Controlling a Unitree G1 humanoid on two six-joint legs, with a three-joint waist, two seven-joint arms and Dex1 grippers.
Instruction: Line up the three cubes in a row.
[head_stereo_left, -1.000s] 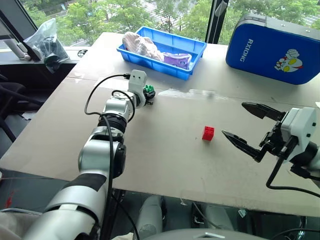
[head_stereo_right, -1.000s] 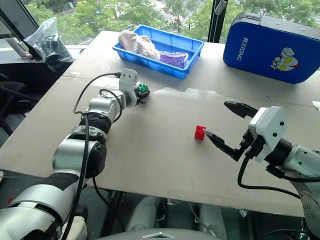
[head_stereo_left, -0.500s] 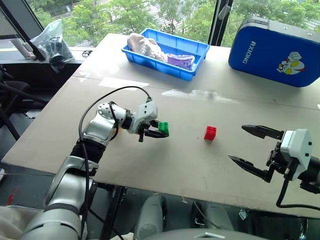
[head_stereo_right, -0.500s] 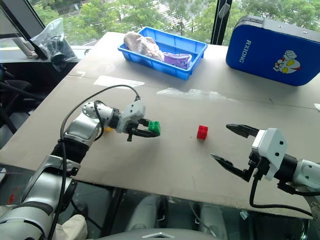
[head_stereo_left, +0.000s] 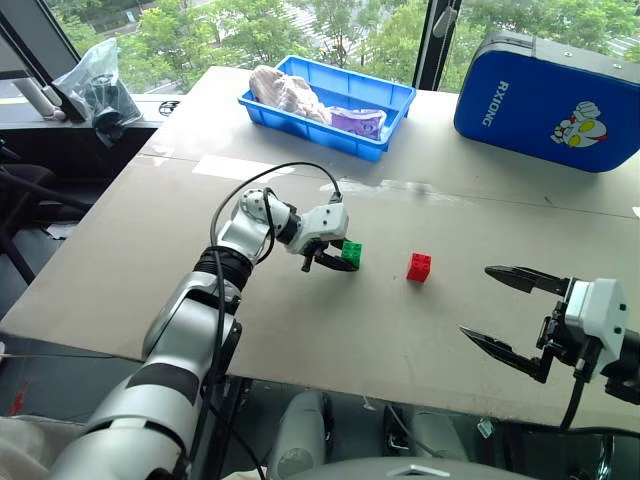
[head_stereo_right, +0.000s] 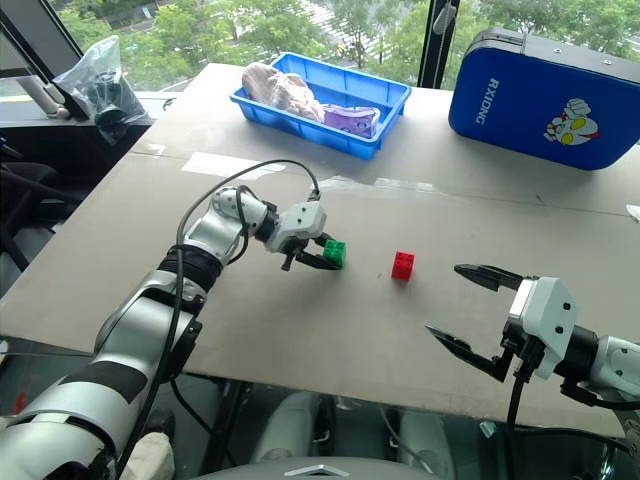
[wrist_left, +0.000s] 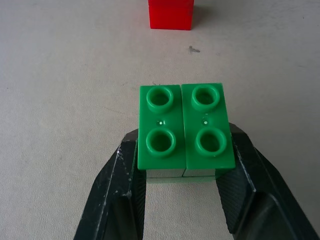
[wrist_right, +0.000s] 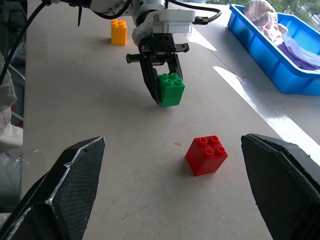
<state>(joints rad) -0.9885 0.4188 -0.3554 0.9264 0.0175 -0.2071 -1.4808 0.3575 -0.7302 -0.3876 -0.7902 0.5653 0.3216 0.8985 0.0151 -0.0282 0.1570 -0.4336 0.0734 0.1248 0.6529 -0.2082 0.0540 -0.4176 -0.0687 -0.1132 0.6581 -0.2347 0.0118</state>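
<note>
One green cube (head_stereo_left: 351, 253) sits pinched in the left gripper (head_stereo_left: 343, 257) (near the red cube (head_stereo_left: 419, 266)); right gripper (head_stereo_left: 507, 310) gapes empty.

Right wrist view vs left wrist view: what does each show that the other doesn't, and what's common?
Right wrist view alone: the yellow cube on the table beyond the left hand, the blue tray with cloth inside it, and the right hand with its fingers wide apart.

Left wrist view alone: a straight-down look at the green cube's four studs between the left hand's fingers.

Both: the green cube clamped in the left hand, and the red cube free on the table close by.
</note>
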